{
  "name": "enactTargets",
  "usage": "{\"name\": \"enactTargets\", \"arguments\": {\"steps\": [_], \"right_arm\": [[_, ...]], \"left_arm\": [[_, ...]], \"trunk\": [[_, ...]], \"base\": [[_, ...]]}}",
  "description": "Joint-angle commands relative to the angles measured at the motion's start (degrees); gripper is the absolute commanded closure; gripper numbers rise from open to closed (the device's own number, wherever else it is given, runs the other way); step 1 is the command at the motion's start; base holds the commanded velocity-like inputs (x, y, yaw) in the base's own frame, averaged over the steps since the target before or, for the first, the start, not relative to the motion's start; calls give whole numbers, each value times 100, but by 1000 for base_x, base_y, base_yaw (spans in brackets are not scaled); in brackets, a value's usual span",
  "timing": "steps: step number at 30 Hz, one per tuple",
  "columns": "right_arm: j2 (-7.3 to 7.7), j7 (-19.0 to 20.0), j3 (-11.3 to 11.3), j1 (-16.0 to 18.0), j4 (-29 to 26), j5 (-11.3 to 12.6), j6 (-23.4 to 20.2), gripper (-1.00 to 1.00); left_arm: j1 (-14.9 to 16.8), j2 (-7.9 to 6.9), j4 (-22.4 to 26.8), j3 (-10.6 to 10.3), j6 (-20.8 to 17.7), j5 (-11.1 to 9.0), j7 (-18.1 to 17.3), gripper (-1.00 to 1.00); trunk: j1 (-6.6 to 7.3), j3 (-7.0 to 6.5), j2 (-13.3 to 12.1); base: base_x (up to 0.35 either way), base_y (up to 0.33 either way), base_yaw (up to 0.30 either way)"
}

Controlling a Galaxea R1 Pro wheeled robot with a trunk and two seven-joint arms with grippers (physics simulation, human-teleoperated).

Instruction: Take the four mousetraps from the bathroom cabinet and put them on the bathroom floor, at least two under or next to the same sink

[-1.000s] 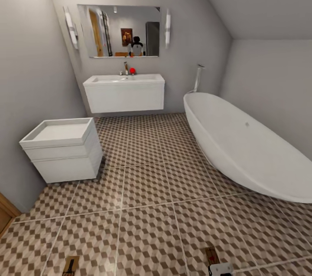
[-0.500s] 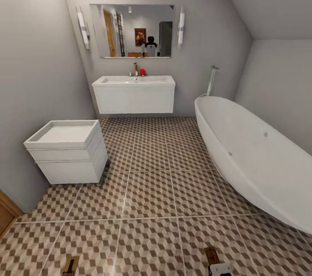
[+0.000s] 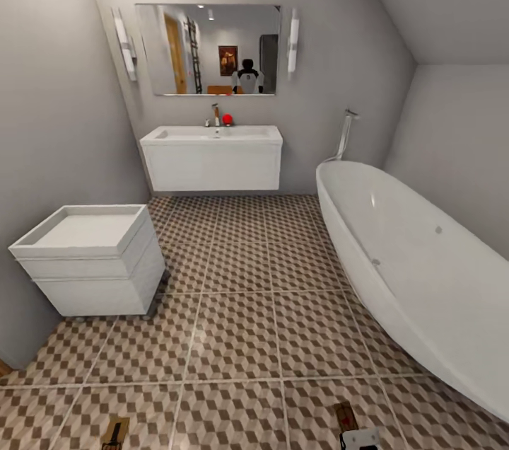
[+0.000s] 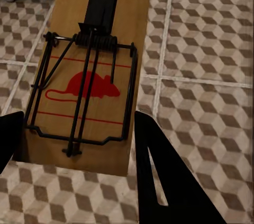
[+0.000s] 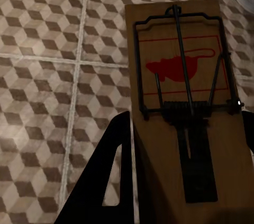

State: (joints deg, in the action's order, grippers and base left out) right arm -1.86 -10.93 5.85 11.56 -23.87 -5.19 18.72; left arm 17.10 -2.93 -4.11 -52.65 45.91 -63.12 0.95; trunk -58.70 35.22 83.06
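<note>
My left gripper (image 4: 79, 118) is shut on a mousetrap (image 4: 87, 76), a brown wooden board with black wire and a red mouse print, held above the bathroom floor (image 4: 206, 76). My right gripper (image 5: 188, 121) is shut on a second mousetrap (image 5: 182, 76) over the same cube-pattern tiles (image 5: 53, 49). In the head view both traps peek in at the lower edge, the left one (image 3: 115, 434) and the right one (image 3: 345, 416). The bathroom sink (image 3: 211, 156) hangs on the far wall, well ahead of both grippers. The cabinet is in view.
A white tray-topped box (image 3: 88, 259) stands against the left wall. A large oval bathtub (image 3: 410, 273) runs along the right side. A mirror (image 3: 208, 50) hangs above the sink. Open tiled floor (image 3: 233, 294) lies between box and tub.
The camera has swung and moved forward: the white box now looks nearer and further left, and the sink sits more central. Both traps stay held in the same place.
</note>
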Motion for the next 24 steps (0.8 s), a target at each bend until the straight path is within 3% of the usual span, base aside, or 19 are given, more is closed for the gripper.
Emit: {"name": "enactTargets", "arguments": {"steps": [1, 8, 24], "right_arm": [[2, -44, 22, 4, 5, -48, 0, 100], [2, -46, 22, 4, 5, -52, 0, 100], [2, -42, 22, 4, 5, -53, 0, 100]], "left_arm": [[4, 3, -11, -44, 15, 1, 37, 100], [4, 3, -11, -44, 15, 1, 37, 100], [4, 3, -11, -44, 15, 1, 37, 100]], "trunk": [[-3, 5, 2], [-3, 5, 2], [-3, 5, 2]], "base": [[310, -133, 32], [315, -42, 117], [325, -1, 7]]}}
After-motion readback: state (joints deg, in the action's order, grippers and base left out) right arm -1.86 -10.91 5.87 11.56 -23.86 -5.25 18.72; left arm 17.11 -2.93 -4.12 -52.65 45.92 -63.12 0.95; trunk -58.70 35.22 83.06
